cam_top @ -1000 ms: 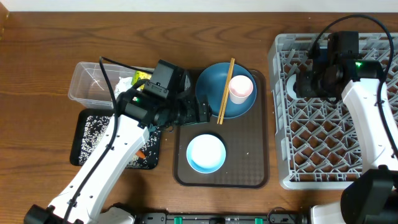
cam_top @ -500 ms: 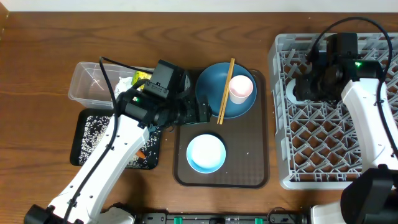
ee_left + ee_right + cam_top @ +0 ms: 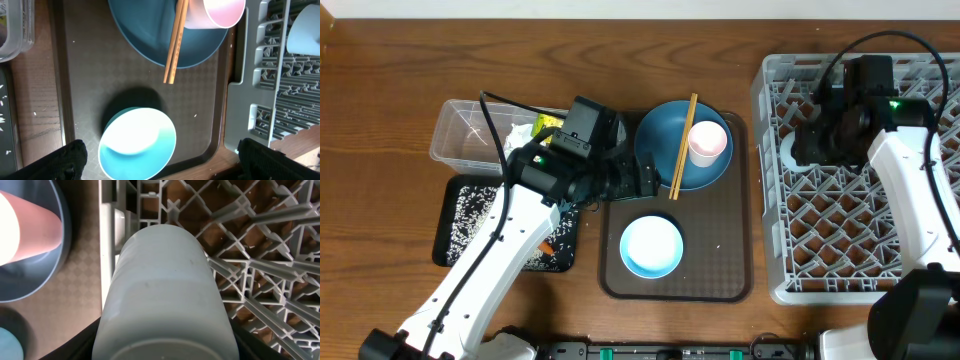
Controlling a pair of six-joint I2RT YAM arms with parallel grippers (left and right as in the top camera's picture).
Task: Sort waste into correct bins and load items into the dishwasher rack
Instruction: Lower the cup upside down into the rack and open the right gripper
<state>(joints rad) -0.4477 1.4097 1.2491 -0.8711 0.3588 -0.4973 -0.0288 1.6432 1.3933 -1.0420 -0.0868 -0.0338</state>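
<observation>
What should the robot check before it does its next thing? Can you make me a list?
1. The right gripper holds the white cup: ok, jaws shut on it.
2. The cup is over the rack, not the tray: ok.
3. The cup sits down between the pegs: cannot tell.
4. The left gripper is free: ok, jaws wide open, nothing in them.
5. The plate is free to lift: not ok, the chopsticks and the pink cup rest on it.
</observation>
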